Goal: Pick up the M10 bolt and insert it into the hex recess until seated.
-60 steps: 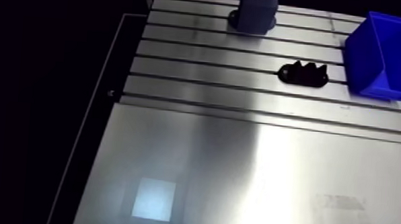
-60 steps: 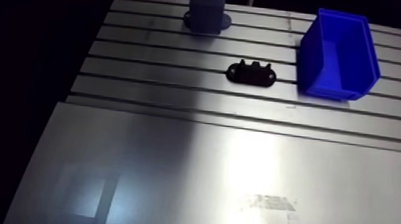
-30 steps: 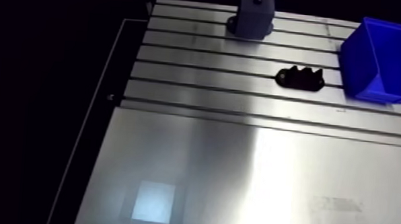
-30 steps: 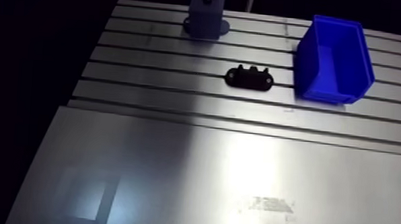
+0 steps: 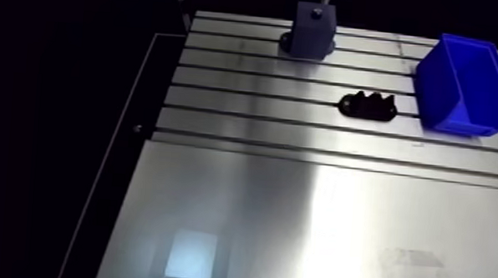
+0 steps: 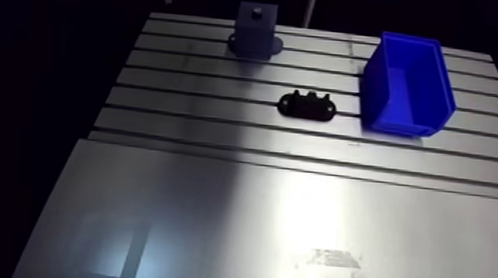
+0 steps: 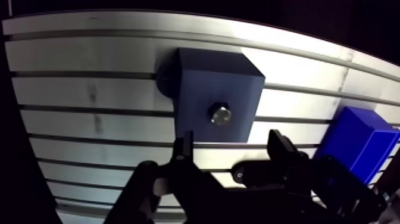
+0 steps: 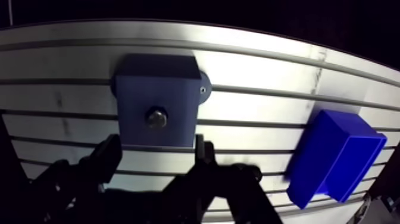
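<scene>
Slotted aluminium worktop [image 8: 59, 65] is lying bright against a dark room. The M10 bolt [image 8: 156, 117] is standing head-up in the top face of the dark block [image 8: 156, 95], and the claw [image 8: 156, 148] is hovering just short of it, fingers spread and pinching nothing. The step in hand is looking like the grasp: the claw is needing to centre the head evenly between both fingers and drop straight before closing, or the bolt is risking a tilt, while the black fixture [image 6: 307, 106] and blue bin [image 8: 333, 155] are sitting apart.

Black bracket [image 7: 245, 174] partly behind end effector [image 7: 233, 148]
</scene>
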### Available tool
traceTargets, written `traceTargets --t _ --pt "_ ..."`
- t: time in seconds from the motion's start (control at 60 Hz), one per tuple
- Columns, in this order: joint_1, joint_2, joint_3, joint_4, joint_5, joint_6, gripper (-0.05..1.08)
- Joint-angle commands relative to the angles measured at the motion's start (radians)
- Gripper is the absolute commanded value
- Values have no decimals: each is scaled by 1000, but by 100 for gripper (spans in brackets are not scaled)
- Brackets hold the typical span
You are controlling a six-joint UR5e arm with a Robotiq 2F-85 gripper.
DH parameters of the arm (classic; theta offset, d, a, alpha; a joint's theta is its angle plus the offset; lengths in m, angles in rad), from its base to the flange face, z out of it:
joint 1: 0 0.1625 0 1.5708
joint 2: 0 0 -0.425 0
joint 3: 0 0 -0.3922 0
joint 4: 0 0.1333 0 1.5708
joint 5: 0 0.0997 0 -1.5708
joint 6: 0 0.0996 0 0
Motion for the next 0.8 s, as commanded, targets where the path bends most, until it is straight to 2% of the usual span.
traceTargets --t 0.017,0.15,0.217,0.317,0.383,0.517,0.8 --pt "0 -29 76 -122 7 23 33" --pt "-2 -40 96 -145 4 18 33" --pt "-7 -40 95 -145 8 17 33" --pt "-10 -40 98 -148 35 17 33" --pt "-12 -40 99 -151 41 18 34" --pt "-20 -40 100 -169 47 18 34" --pt "-20 -38 105 -174 49 21 34"
